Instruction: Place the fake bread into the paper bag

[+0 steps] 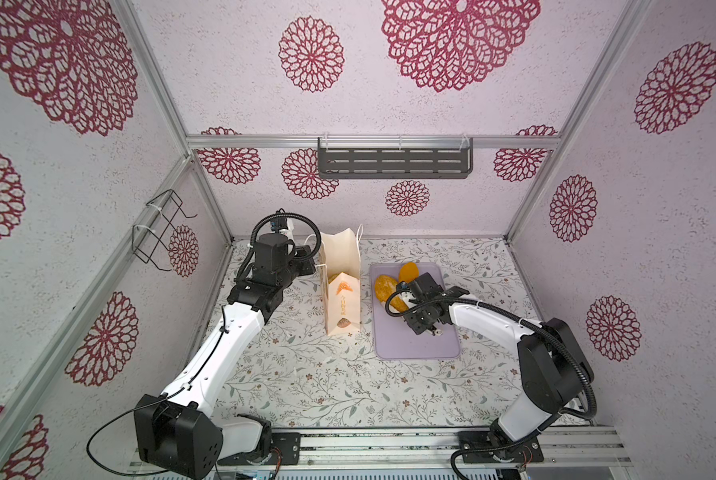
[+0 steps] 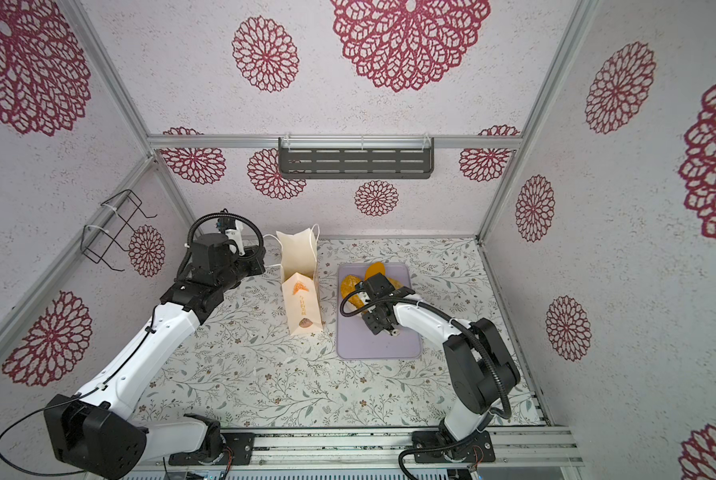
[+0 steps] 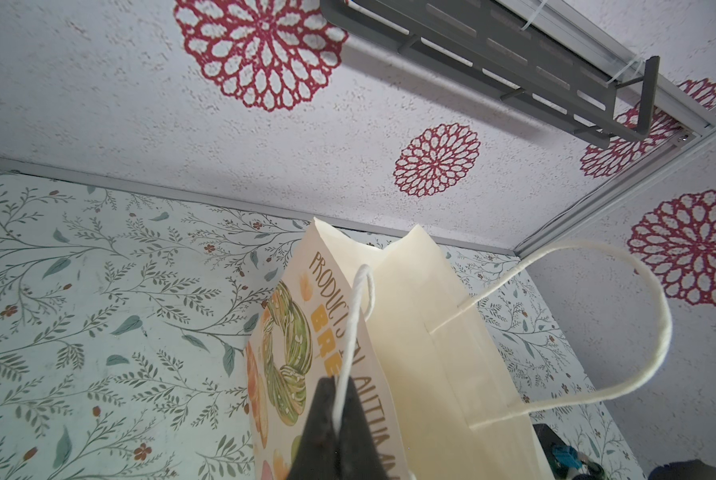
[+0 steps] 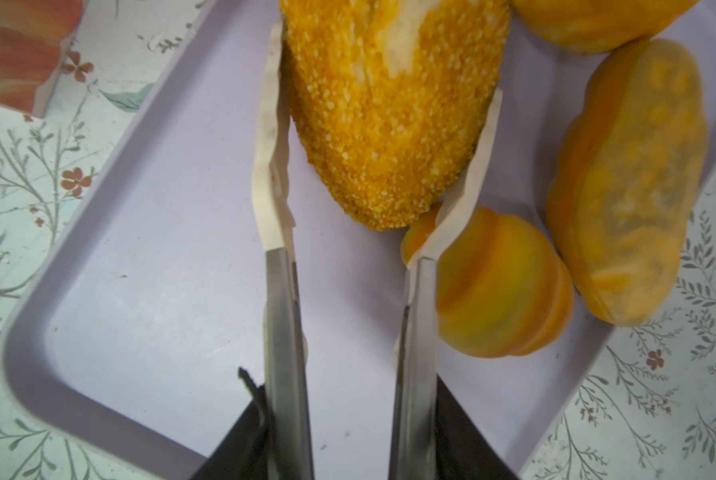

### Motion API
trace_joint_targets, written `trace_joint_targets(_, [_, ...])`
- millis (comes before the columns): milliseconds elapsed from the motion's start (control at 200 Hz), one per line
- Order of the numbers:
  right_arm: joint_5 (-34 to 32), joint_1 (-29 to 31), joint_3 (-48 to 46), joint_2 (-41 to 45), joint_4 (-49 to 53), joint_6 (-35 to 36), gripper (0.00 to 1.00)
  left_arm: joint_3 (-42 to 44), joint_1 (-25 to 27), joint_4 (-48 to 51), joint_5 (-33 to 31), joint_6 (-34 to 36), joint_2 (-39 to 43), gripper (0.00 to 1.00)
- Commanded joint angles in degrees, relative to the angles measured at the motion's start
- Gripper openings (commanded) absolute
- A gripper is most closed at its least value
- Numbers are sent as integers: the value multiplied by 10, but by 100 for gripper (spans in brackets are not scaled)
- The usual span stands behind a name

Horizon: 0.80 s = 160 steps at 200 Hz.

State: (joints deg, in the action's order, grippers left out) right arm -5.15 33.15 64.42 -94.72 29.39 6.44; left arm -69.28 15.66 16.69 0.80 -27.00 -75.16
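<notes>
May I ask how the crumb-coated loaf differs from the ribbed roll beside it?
The large crumb-coated yellow loaf is grainy with a pale split; the small ribbed orange roll is smooth and glossy. The loaf lies between the right gripper's fingers; the roll lies outside them. Both rest on the lilac tray.

paper bag [image 3: 410, 340] side printed "PRODUCTS", orange "BRE", remaining lettering cut off
</notes>
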Motion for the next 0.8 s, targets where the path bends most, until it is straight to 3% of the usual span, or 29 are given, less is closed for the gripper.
trace_joint_targets(0, [25,-2,22,-2,-13,2,48,-13,2,2,2,10,-3,0])
trace_joint_targets(420, [67,-2,25,-4,-16,-20,32,-15,2,4,2,11,-2,0])
trace_joint_targets(796, [95,1,-42,100,-51,-74,31,-15,2,3,7,8,-2,0])
